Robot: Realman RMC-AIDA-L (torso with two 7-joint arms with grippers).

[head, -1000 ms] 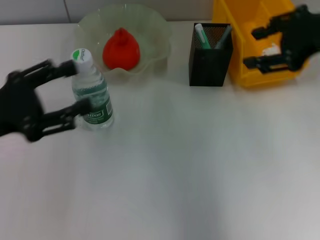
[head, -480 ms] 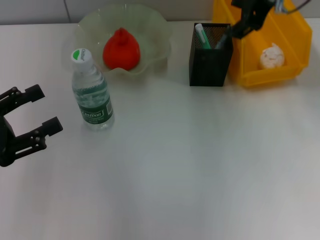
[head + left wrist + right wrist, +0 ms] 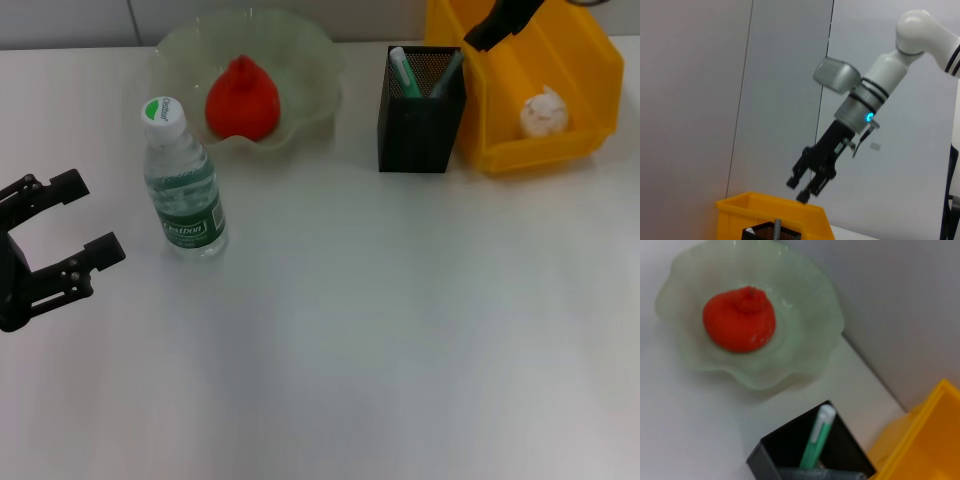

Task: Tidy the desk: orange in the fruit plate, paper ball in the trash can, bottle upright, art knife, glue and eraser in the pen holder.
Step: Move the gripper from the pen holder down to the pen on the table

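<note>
Lower and right table (image 3: 400, 360) lies open; bottle (image 3: 184, 185), fruit plate (image 3: 310, 70), pen holder (image 3: 420, 115), trash can (image 3: 500, 140) line the upper frame.

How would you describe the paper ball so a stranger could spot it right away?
Find the big yellow bin at the table's far right corner. The paper ball lies inside it, a small crumpled white wad, the only white thing in the bin.

I've got a plain white bench (image 3: 400, 330) filling my head view, evenly lit with soft shadows. Behind it runs a pale grey wall (image 3: 700, 100), split by thin vertical panel seams, which my left wrist view shows too.
</note>
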